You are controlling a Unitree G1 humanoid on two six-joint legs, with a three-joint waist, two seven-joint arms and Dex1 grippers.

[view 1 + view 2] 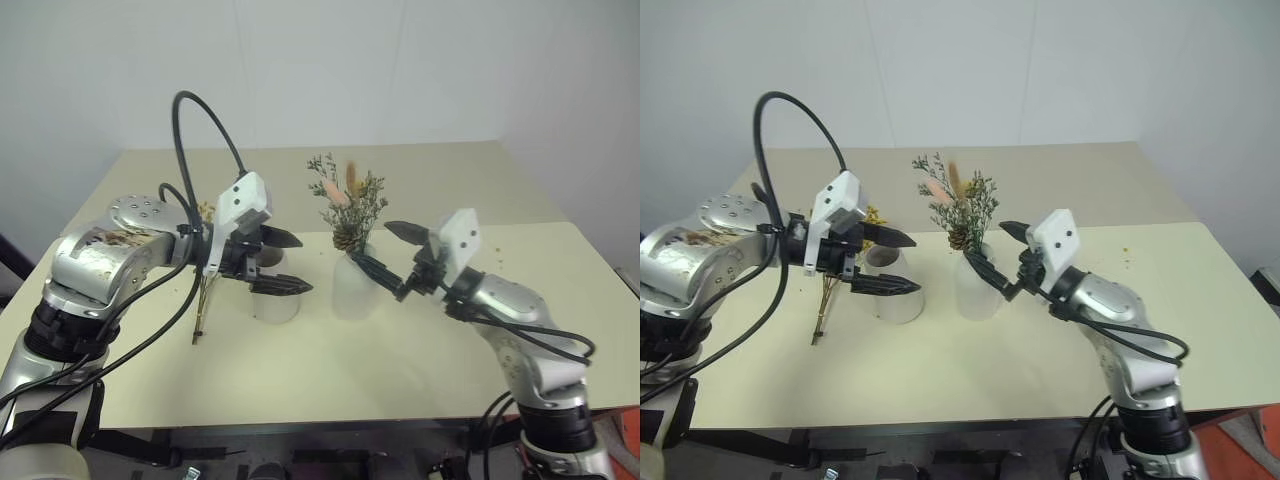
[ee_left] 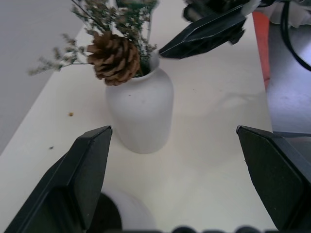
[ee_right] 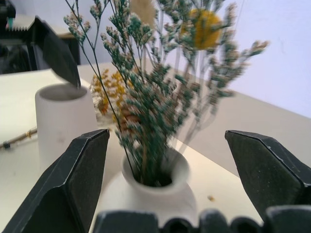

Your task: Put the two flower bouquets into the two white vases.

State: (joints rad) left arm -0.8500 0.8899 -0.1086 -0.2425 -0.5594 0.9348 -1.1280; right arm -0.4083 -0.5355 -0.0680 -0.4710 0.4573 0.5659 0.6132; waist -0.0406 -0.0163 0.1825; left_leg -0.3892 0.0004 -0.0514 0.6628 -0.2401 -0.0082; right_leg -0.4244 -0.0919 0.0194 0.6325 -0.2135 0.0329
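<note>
grey-green bouquet [image 1: 345, 205] seated in rounded vase [image 1: 352, 285] | yellow bouquet [image 1: 204, 285] laid beside cone vase [image 1: 275, 298] | left gripper [image 1: 285, 262] spread, empty | right gripper [image 1: 385, 250] released

Both arms are up over the bench, elbows bent out. Left claw [image 1: 275, 262] and right claw [image 1: 388, 249] point inward toward each other, fingers spread wide, nothing gripped.
</note>
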